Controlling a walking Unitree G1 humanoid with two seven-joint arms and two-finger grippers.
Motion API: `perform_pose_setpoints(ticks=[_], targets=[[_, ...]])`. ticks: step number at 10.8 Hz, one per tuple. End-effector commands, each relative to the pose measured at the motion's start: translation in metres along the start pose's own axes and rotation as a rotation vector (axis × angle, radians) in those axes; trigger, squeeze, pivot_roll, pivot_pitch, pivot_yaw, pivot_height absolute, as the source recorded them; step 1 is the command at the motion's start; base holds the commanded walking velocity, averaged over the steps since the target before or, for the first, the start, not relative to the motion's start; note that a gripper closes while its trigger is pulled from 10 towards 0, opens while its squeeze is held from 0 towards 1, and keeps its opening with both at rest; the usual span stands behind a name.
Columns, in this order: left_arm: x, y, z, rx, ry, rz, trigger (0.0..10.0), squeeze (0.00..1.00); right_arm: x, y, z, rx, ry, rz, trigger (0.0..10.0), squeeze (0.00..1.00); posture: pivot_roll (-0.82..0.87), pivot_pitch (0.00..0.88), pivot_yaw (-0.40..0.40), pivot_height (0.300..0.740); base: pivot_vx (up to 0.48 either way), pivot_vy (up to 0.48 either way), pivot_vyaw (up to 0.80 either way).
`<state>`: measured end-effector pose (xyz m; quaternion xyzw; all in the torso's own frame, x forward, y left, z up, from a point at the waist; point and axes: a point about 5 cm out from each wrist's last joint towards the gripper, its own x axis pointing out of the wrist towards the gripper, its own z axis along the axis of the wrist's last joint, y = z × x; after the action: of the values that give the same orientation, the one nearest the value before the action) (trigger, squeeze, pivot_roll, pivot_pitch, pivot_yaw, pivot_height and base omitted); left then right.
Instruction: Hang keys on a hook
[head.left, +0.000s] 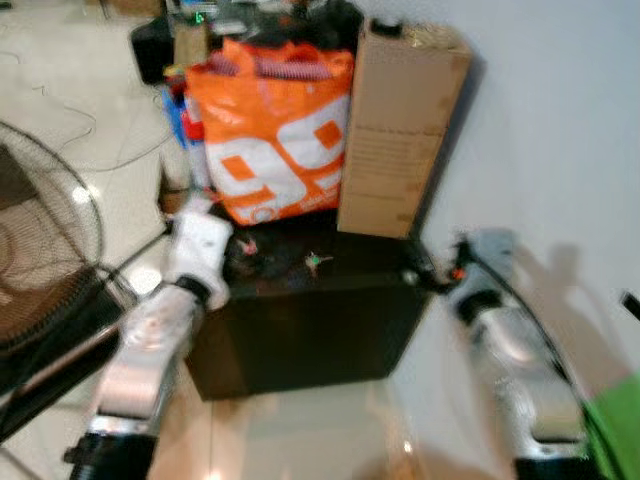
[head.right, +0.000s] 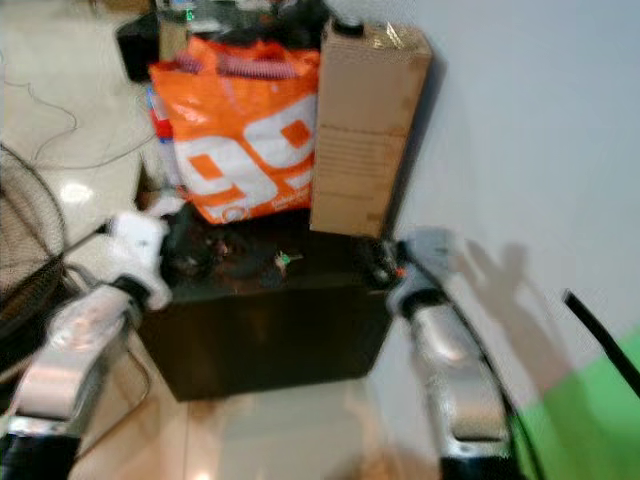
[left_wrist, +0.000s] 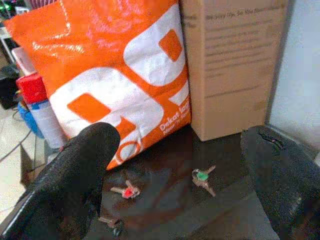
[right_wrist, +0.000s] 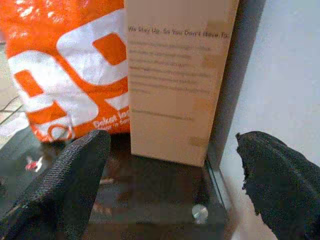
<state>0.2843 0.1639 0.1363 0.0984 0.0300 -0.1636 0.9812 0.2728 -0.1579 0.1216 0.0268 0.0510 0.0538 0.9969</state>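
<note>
Keys lie scattered on the dark glossy counter (head.left: 330, 330) in front of you: a bunch with a green tag (left_wrist: 202, 179), a bunch with a red tag (left_wrist: 127, 191), and a third, darker one (left_wrist: 111, 224) closest to your left end effector (left_wrist: 185, 180). All three sit just in front of the orange bag (head.left: 275, 130) and the tall cardboard box (head.left: 400, 130), which stand side by side against the wall (head.left: 560, 120). Your left end effector hovers over the counter's near left part with its fingers spread wide, the green-tagged bunch lying between them in the wrist view, nothing held. Your right end effector (right_wrist: 170, 185) is spread too, empty, at the counter's right edge beside the box. I see no hook anywhere, so you would have to find one once a bunch is in hand. The main risk is the grasp itself: the keys are flat and small on a slick, reflective top, so the fingers may skid them away or close on only the tag. The head views are blurred, so judge depth from the wrist camera. Watch also that you don't nudge the bag as you descend.
</note>
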Motion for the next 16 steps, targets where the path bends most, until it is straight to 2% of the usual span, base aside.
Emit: perform_pose_setpoints(ticks=[1,16], targets=[[-0.002,0.0089,0.0004,0.013,0.004,0.026,10.0,0.0,0.003,0.008,0.0024,0.002,-0.003,0.024,10.0,1.0,0.0,0.0,-0.031,0.74,0.33,0.0,0.0],[-0.0012,0.0078,-0.0004,0.005,0.003,0.026,10.0,0.0,0.0063,0.0084,0.0037,-0.018,0.001,0.035,10.0,1.0,0.0,0.0,-0.041,0.74,0.33,0.0,0.0]])
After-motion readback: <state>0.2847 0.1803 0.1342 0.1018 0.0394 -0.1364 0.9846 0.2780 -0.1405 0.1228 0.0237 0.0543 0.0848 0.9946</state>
